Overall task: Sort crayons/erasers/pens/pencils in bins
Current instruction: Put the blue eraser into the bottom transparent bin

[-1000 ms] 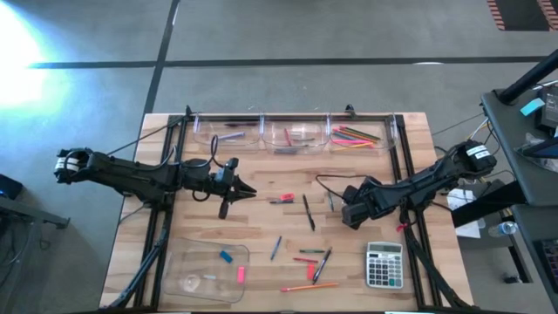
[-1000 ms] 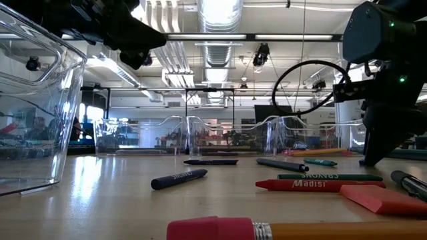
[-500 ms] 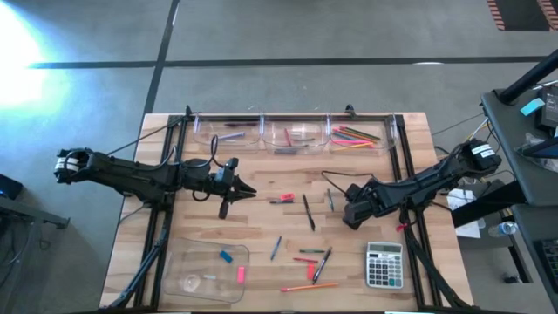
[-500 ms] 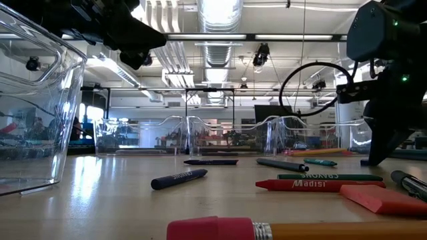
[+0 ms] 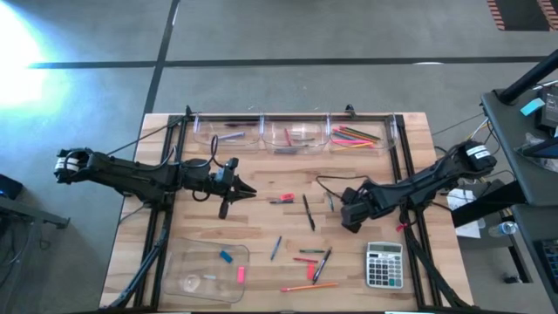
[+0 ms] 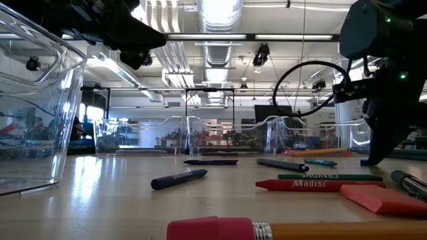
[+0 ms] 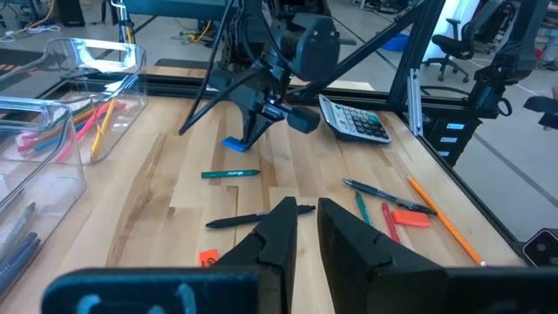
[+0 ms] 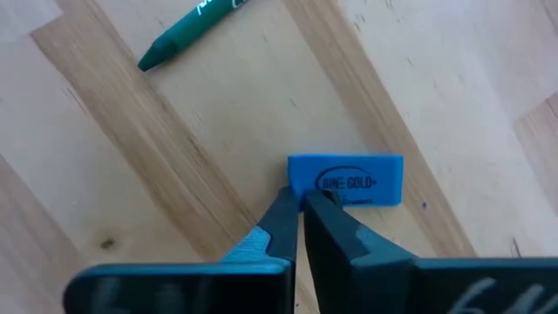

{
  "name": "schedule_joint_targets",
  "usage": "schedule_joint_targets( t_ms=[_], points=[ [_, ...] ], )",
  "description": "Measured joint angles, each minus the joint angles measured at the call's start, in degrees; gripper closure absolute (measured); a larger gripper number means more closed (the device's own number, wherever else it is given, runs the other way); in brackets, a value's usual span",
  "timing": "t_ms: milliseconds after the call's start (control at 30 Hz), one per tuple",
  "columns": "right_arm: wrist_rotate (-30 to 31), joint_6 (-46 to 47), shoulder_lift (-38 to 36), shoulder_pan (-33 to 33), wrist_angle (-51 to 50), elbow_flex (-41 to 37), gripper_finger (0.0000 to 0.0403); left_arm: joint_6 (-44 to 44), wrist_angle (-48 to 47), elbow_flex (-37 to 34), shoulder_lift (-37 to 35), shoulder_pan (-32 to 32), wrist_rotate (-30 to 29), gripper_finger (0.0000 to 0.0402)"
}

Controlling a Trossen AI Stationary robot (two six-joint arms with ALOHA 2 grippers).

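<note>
My right gripper points steeply down at the table's right middle, its fingers shut. A blue eraser lies flat on the wood right at its fingertips; the left wrist view also shows this eraser under that gripper. A green crayon lies beyond it. My left gripper hovers still above the table's left middle, shut on nothing. Three clear bins stand in a row at the far edge. The shallow tray sits near left. My right gripper's shut fingertips stand at the blue eraser's long edge, near one corner, coming from above. Nothing is between the fingers. The eraser lies flat on the table. Whether the tips touch it, I cannot tell.
Loose on the wood are a red crayon, a black pen, a blue pen, a cluster of sticks and an orange pencil. A grey calculator lies near right. Black frame rails run along both sides.
My right gripper has shut its fingers from wide open, staying over the same spot at the blue eraser. The eraser stays flat on the table.
</note>
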Motion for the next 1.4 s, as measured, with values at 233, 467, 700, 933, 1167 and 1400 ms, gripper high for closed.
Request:
schedule_joint_targets(
  t_ms=[233,467,700,933,1167,1400],
  points=[
    [1.68,-1.40,0.15,-0.08,-1.50,3.77,0.0395,0.00,-0.02,-0.02,0.00,0.00,0.00,0.0368],
    [2.60,-2.76,0.15,-0.02,-2.17,6.77,0.0395,-0.02,-0.02,-0.02,0.00,-0.02,0.02,0.0368],
    [2.64,-4.65,0.12,-0.02,-1.87,10.28,0.0395,0.00,0.09,-0.07,1.40,-0.02,0.02,0.0368],
    [2.69,-7.50,0.09,0.00,-1.69,14.93,0.0395,0.52,4.21,-0.07,6.13,0.00,0.19,0.0368],
    [1.95,-12.23,0.00,0.40,4.91,19.25,0.0395,5.93,15.48,-0.07,15.35,-0.31,6.09,0.0346],
    [-3.12,-16.40,0.06,0.50,16.88,18.85,0.0395,7.49,21.99,2.06,23.67,-0.48,6.01,0.0251]
  ],
)
